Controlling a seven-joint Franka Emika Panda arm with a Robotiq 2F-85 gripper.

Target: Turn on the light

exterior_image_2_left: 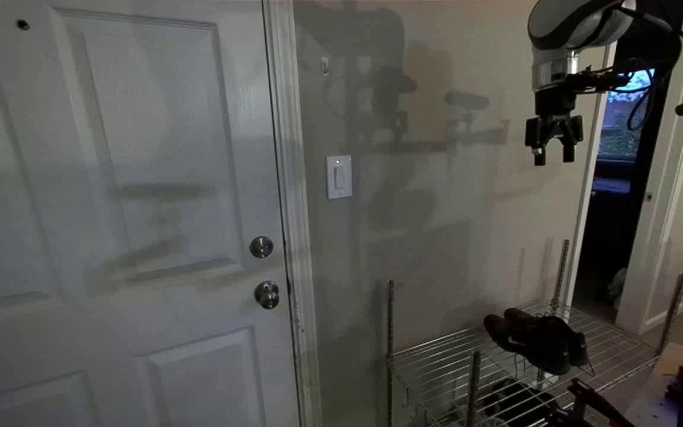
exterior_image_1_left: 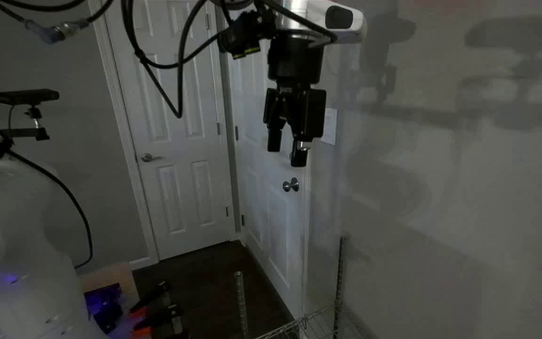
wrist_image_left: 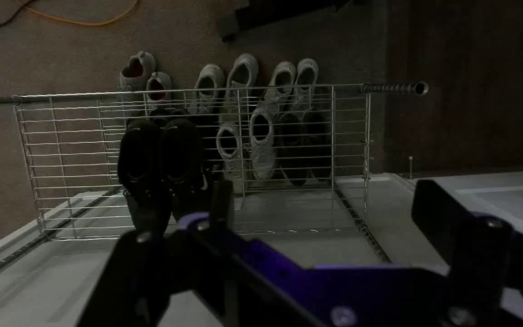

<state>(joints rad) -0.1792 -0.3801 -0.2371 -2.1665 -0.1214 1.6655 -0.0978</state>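
Shadowed wall (exterior_image_2_left: 466, 190) runs off from the door frame (exterior_image_2_left: 291, 178), the light switch (exterior_image_2_left: 339, 177) just beside that edge. The tool (exterior_image_2_left: 554, 156) (jaws spread) hangs across a wide gap from the switch, higher than the wire rack (exterior_image_2_left: 390, 320).

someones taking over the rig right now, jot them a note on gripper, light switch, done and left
Gripper: black two-fingered gripper is open and empty, hanging in the air with its fingertips down.
Switch: white upright rectangular wall switch sits beside the white door frame, apart from the gripper.
Done: probably nothing yet; the room looks dim, though the light itself is not in view.
Left: bring the gripper to the switch and press it.
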